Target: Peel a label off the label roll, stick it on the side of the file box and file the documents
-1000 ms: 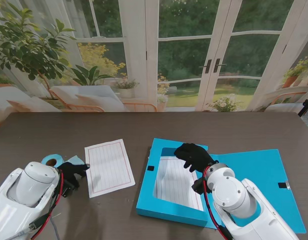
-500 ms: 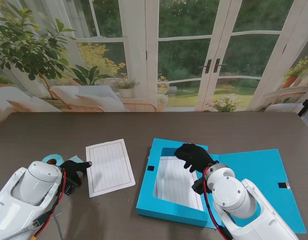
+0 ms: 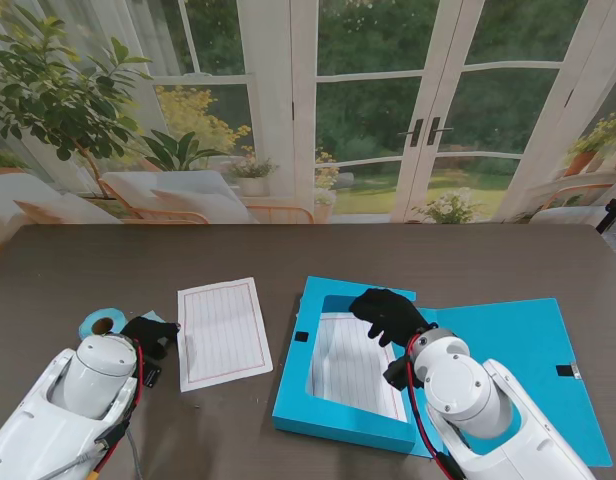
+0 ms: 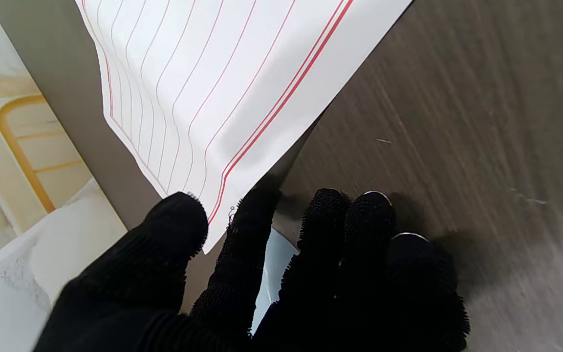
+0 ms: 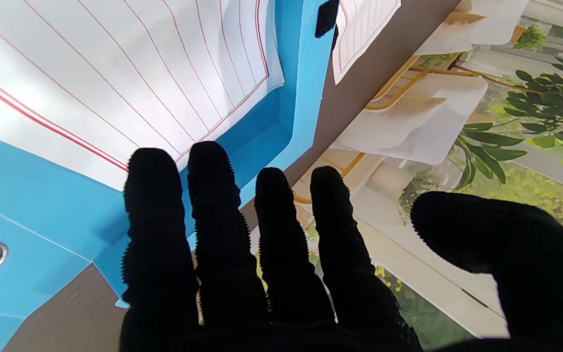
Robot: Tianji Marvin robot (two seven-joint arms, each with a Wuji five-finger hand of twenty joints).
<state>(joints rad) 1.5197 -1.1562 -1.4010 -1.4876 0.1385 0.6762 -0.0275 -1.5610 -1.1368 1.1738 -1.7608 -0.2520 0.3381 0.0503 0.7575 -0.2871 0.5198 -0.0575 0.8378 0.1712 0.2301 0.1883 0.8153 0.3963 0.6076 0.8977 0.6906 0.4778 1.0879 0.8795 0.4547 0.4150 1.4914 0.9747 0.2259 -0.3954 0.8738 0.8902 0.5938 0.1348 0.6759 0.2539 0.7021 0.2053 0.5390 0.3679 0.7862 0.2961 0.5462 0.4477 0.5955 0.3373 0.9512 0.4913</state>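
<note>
Your left hand [image 3: 151,334] touches the left edge of the loose lined sheet [image 3: 223,331] on the table [image 3: 308,255], with the label roll [image 3: 100,323] just beside it. Your right hand [image 3: 388,312] hovers, fingers spread and holding nothing, over the open blue file box [image 3: 298,400], where another lined sheet [image 3: 350,365] already lies inside.

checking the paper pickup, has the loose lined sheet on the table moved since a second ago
Yes. The lined sheet has slid slightly right, toward the blue file box, with the left hand at its left edge.
</note>
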